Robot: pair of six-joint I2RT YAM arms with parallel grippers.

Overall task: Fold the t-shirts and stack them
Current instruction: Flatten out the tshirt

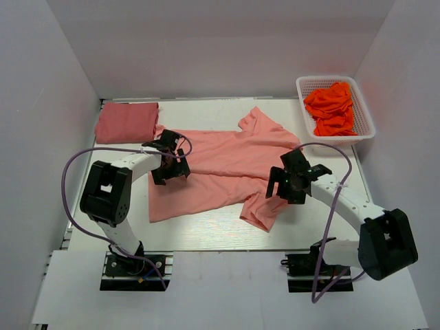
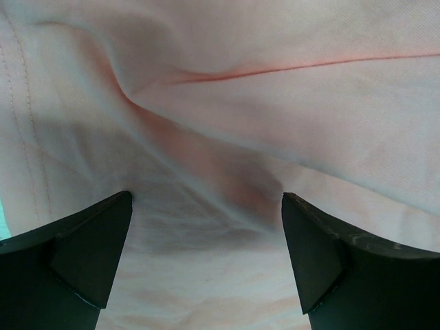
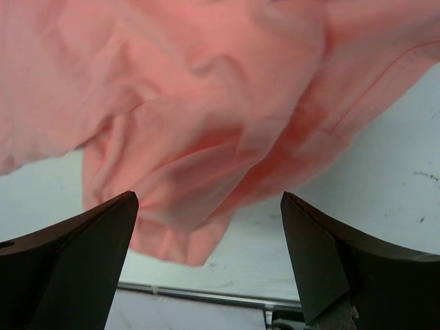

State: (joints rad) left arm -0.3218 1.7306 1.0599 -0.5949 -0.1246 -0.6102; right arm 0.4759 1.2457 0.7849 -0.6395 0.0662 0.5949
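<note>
1. Layout: the salmon-pink t-shirt (image 1: 220, 172) lies spread across the middle of the desk (image 1: 206, 234). It is only partly flattened, and one sleeve (image 3: 179, 227) is bunched at its near right corner. The rose-red t-shirt (image 1: 126, 122) sits folded at the back left, touching the pink one's far left corner.
2. Both hands are wide and hold nothing. The left hand (image 1: 169, 167) hangs over the shirt's left part, and the right hand (image 1: 285, 184) hangs over the crumpled sleeve.
3. The step in hand looks like taking fresh holds for the next fold.
4. The right hand does best to come down where the sleeve's edge meets bare desk. There one finger can slide under the cloth and catch every layer.
5. The left hand sits above a raised crease (image 2: 275, 67). Pinching on that ridge, not on flat cloth, likely gives a surer hold.
6. Both hands should lift level and together so the shirt does not skew. They should also keep clear of the folded shirt and the white basket (image 1: 366, 122) of orange clothes (image 1: 333, 108).
</note>
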